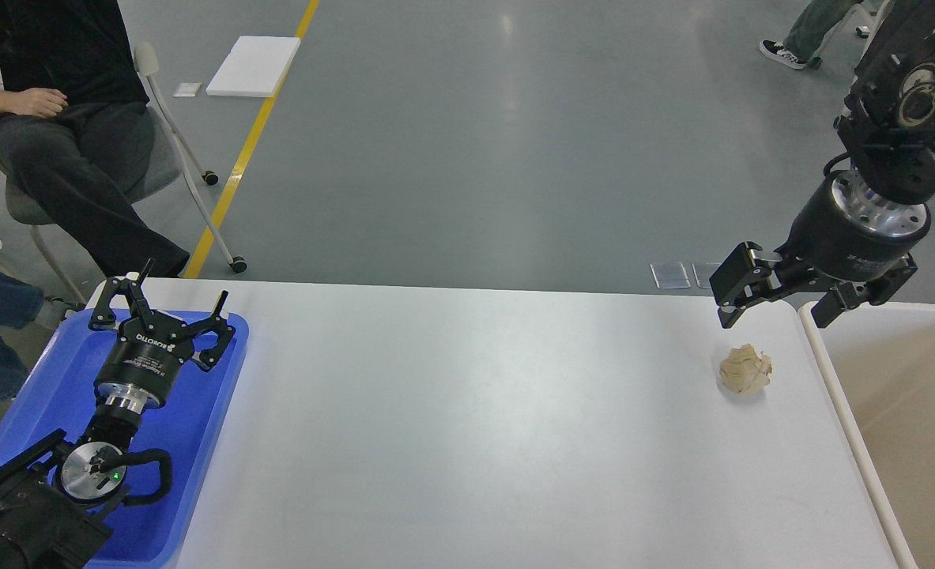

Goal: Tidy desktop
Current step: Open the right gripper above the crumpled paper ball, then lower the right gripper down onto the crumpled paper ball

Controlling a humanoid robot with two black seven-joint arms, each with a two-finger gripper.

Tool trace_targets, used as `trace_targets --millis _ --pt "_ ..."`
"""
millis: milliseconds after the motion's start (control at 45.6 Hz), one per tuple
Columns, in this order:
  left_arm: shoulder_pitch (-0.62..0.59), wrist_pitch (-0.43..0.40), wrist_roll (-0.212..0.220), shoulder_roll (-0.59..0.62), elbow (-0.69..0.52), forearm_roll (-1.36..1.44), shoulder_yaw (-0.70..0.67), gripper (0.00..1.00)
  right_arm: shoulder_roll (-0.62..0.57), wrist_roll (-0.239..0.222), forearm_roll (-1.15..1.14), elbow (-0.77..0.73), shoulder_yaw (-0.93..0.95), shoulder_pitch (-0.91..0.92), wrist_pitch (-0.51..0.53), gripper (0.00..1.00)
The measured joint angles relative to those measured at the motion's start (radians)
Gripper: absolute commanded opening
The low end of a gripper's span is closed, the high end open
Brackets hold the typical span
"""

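Observation:
The white desktop (pixel 475 427) spans the view. A crumpled beige paper ball (pixel 744 369) lies on it near the right end. My right gripper (pixel 775 310) hangs above and just behind the ball, open and empty, one finger over the desktop's far edge and one over the tub. My left gripper (pixel 163 302) is open and empty, hovering over the far end of the blue tray (pixel 198 442) at the left.
A beige-white tub (pixel 910 411) stands against the desktop's right end. A seated person (pixel 56 134) on a wheeled chair is beyond the far left corner. Two small clear plates (pixel 684 274) lie on the floor behind the table.

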Motion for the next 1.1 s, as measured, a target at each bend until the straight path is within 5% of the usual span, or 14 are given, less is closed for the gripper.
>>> trace_targets --millis 351,1096 --pt "0.000 0.000 0.000 0.000 0.000 0.000 0.000 0.99 0.000 0.004 0.007 -0.038 0.080 -0.057 -0.012 1.00" --pt "0.000 0.001 0.000 0.000 0.000 0.000 0.000 0.99 0.023 0.003 -0.005 -0.209 0.113 -0.258 -0.215 1.00"
